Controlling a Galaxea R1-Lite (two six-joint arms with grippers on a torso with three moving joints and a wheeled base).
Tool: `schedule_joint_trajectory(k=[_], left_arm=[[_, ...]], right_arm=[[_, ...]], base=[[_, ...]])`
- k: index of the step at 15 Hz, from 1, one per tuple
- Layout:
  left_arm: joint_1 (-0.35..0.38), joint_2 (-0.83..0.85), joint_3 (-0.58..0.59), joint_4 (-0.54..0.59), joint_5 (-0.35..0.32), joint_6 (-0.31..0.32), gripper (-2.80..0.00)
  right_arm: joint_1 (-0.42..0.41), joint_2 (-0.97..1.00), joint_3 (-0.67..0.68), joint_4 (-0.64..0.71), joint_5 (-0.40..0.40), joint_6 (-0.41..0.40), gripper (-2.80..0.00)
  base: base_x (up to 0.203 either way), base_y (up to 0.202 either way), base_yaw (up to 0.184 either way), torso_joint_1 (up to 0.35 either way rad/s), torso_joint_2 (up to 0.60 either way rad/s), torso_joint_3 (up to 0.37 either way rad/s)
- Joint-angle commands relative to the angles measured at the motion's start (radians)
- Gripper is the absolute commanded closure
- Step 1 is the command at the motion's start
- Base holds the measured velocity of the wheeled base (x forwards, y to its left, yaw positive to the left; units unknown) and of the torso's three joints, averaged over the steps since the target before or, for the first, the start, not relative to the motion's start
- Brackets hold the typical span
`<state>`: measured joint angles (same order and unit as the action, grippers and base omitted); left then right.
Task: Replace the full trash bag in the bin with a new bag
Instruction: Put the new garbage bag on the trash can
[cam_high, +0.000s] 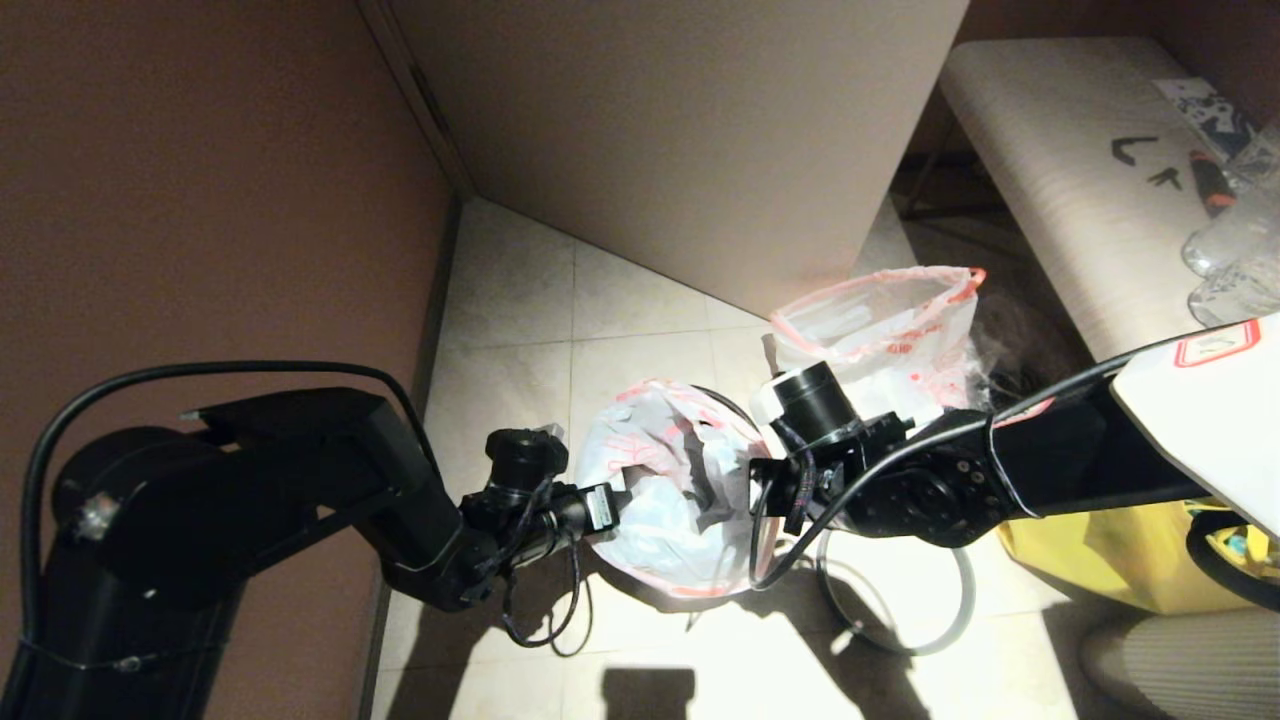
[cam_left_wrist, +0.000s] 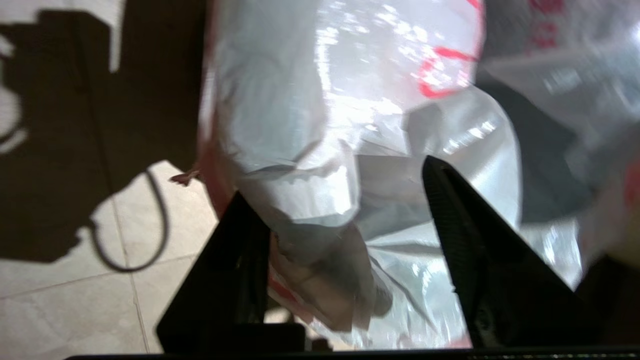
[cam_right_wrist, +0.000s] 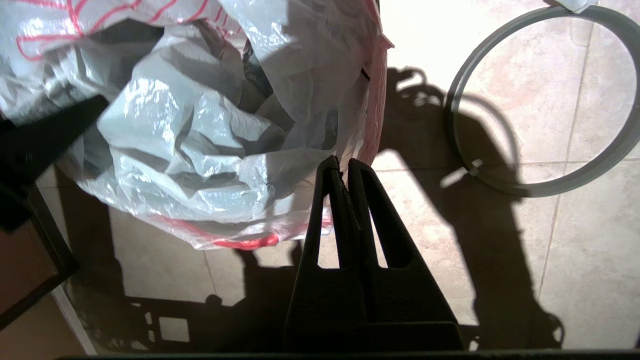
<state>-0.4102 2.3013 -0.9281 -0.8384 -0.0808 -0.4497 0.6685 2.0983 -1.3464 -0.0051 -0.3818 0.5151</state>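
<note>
Spread jaws mark the left gripper in the head view, set against the near-left edge of the new bag, which is draped over the mouth of the bin; only a dark sliver of the bin's rim shows behind the film. Opposite it, the right gripper sits at the bag's other edge. Just behind stands the full trash bag, already out of the bin and on the floor by the cabinet, its red-orange hem gaping upward. The grey hoop lies flat on the tiles beside the bin, not yet fitted. A yellow tote sits to the right under that arm.

From the left wrist view, the left gripper is parted, with a fold of slack white film lying between the fingers but not pinched.

From the right wrist view, the right gripper is pressed fully together at the bag's hem; whether any film is caught in it I cannot tell. The hoop lies well clear on the floor.

Judging by this, removal is done and the new bag is in place but crumpled. What seems left is spreading the hem evenly over the rim and pressing the hoop back on.
</note>
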Motion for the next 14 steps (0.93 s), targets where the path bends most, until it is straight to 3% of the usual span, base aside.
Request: schedule_joint_trajectory(k=[1,2,5,6,8,14], left_arm=[[0.007,-0.029,0.03,-0.015,-0.035,0.016,-2.8],[0.025,-0.036,0.037,-0.031,-0.044,0.016,-2.8],[0.088,-0.076,0.118,-0.175,-0.153,0.02,-2.8],[0.101,-0.082,0.144,-0.218,-0.178,0.048,-2.8],[0.112,-0.071,0.176,-0.243,-0.193,0.12,-2.8],[0.14,-0.072,0.229,-0.43,-0.217,0.117,-2.8]], right_arm=[[-0.001,-0.006,0.0,-0.001,-0.008,0.003,0.0],[-0.001,-0.006,0.0,-0.001,-0.008,0.002,0.0],[-0.001,0.002,0.007,-0.001,-0.011,0.003,0.0],[0.0,0.007,0.01,0.0,-0.012,0.004,0.0],[0.005,0.011,0.018,-0.001,-0.012,0.005,0.0],[0.005,0.014,0.015,-0.004,-0.019,0.003,0.0]], base=[[0.0,0.0,0.0,0.0,0.0,0.0],[0.0,0.0,0.0,0.0,0.0,0.0],[0.0,0.0,0.0,0.0,0.0,0.0],[0.0,0.0,0.0,0.0,0.0,0.0],[0.0,0.0,0.0,0.0,0.0,0.0],[0.0,0.0,0.0,0.0,0.0,0.0]])
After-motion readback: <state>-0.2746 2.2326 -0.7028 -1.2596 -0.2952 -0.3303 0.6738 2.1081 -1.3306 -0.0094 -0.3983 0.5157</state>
